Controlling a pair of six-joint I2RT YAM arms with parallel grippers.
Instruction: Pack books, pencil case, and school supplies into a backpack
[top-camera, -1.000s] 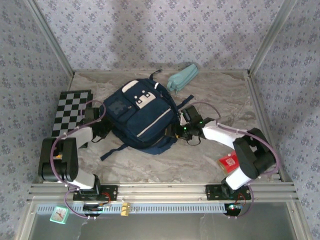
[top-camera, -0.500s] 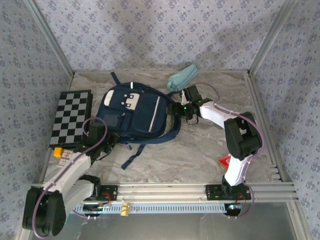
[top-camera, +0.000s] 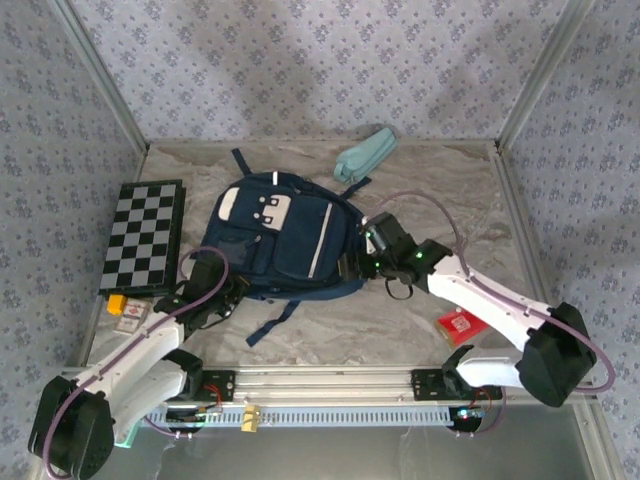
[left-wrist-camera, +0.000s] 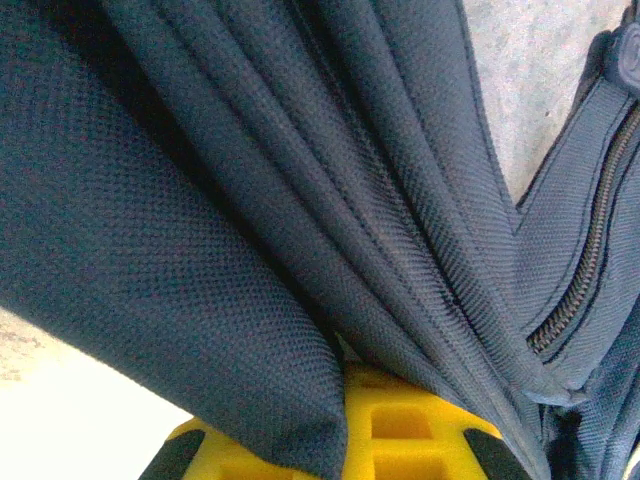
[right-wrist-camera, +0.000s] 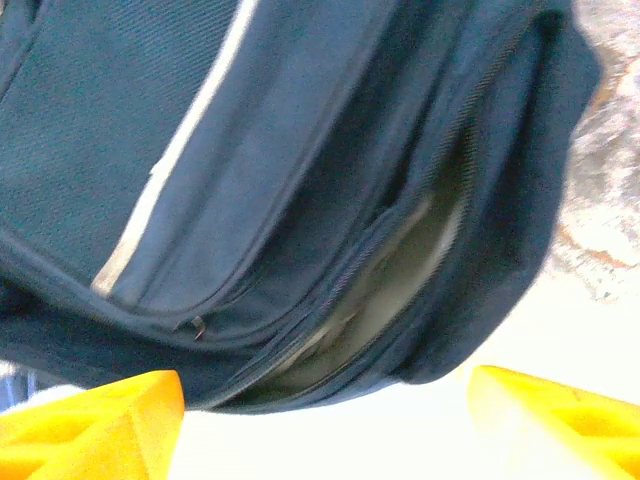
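Note:
The navy backpack (top-camera: 285, 235) lies front up in the middle of the table, white patches toward the back. At its near-left corner my left gripper (top-camera: 226, 291) is shut on a fold of its fabric (left-wrist-camera: 250, 300), which drapes over the yellow fingers (left-wrist-camera: 400, 430). My right gripper (top-camera: 352, 265) stands open at the near-right corner, facing an unzipped compartment with pale lining (right-wrist-camera: 385, 290); its fingers (right-wrist-camera: 90, 425) touch nothing. The teal pencil case (top-camera: 363, 157) lies behind the backpack. The red packet (top-camera: 460, 325) lies near my right arm. The books are out of view.
The checkered board (top-camera: 143, 235) lies at the left, with a small orange object and a card (top-camera: 124, 306) by its near edge. A loose strap (top-camera: 285, 318) trails toward the front. Patterned walls and metal posts enclose the table.
The backpack has shifted and turned, its near end now further right. My right gripper moved from its far-right side down to the near-right corner. My left gripper moved slightly right with the fabric.

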